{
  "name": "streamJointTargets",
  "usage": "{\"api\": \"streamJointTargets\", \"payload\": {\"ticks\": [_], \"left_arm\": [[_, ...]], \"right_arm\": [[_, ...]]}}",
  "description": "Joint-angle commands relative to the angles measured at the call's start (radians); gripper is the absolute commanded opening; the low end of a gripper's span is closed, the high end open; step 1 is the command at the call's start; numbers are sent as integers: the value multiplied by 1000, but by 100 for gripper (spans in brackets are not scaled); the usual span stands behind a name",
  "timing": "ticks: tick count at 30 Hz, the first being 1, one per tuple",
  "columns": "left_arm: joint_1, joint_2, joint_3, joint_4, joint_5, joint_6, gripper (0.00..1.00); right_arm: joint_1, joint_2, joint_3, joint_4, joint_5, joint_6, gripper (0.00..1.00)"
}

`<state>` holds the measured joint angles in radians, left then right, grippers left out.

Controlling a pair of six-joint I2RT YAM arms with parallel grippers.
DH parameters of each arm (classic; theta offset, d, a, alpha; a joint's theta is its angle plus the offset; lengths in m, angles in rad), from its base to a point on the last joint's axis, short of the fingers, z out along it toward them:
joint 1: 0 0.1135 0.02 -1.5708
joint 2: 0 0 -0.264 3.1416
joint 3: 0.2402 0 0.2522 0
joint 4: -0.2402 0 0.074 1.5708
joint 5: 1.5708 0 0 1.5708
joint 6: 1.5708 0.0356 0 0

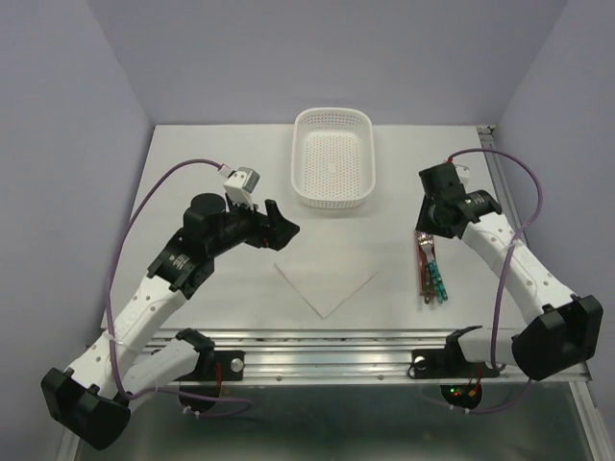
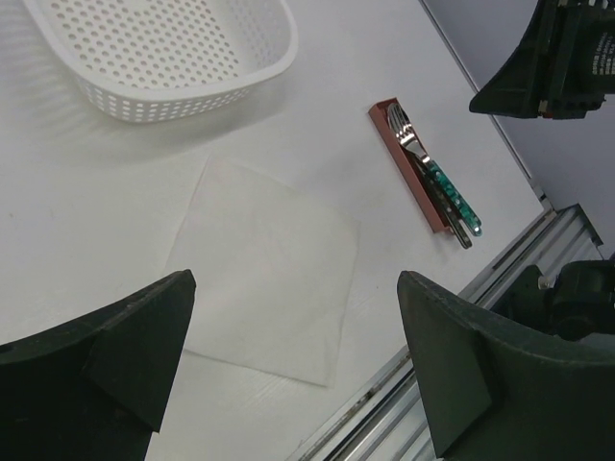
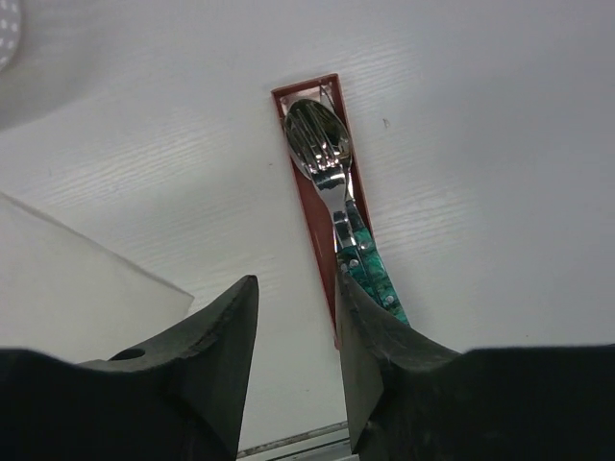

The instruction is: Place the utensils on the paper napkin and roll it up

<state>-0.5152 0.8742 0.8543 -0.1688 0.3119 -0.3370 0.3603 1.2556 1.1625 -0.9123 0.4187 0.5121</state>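
Napkin lay flat and bare at centre frame, one corner toward the bottom edge. Utensils lay well apart from it at the right, bundled along a red strip, green handles toward the bottom. Nothing was on the napkin; no roll begun. Right gripper hung low over the utensils, jaws narrow but not closed. The finger at frame right hid part of the handle, and no grip showed. Left gripper hovered above the napkin, jaws wide, holding nothing. Basket stood at top centre. Judged: task at its start, with pickup, placing and rolling all left.
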Motion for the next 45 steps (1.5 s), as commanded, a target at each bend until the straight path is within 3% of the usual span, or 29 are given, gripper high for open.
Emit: {"api": "streamJointTargets", "payload": {"ticks": [1,12,35,45], "left_arm": [[1,-6,-15,37,55,15,98],[0,-3,-27,48,70,9,98],[1,0,-31,45,58,10,98],[1,9,-28,45,50,12,98]], "right_arm": [[-46,65,-12,-45,-70,-24,43],[-57,220,-101,-19,-21,-24,39],[-83,392,-86,-50,32,-14,40],[-83,418,-92,-16,31,-40,32]]}}
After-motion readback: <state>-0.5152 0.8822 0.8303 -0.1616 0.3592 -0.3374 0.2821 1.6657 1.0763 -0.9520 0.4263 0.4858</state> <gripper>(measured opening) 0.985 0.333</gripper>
